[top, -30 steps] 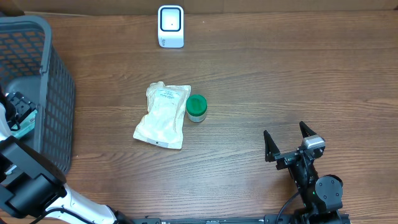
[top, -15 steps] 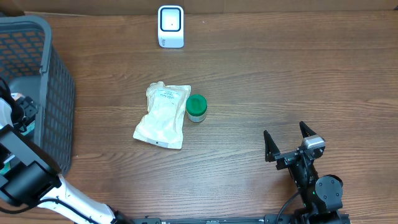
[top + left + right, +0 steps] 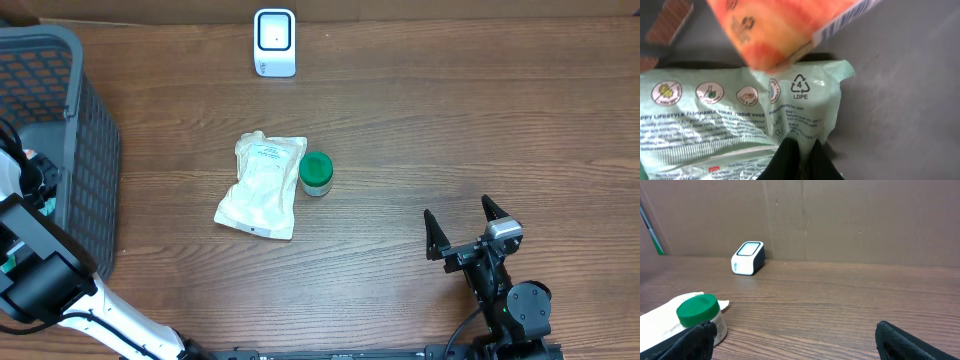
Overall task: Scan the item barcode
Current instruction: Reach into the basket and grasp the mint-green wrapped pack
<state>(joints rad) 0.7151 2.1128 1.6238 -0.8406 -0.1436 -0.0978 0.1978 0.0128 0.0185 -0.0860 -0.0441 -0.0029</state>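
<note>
"Your left pincer [image 3: 802, 151] was clamped shut on just the thin end film of the pale green soft plastic wipes pack [image 3: 735, 117], down in the grey mesh plastic basket [image 3: 95, 170]."

"The risk?"

"An orange cardboard box [image 3: 782, 30] overlapped the pack. On lifting, the film could have slipped free, or the box been dragged along. Your right pincer [image 3: 457, 208] stood wide, empty."

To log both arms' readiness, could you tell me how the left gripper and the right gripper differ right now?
The left gripper is shut on the wipes pack inside the basket; the right gripper stands open and empty over the table. Both are black.
</note>
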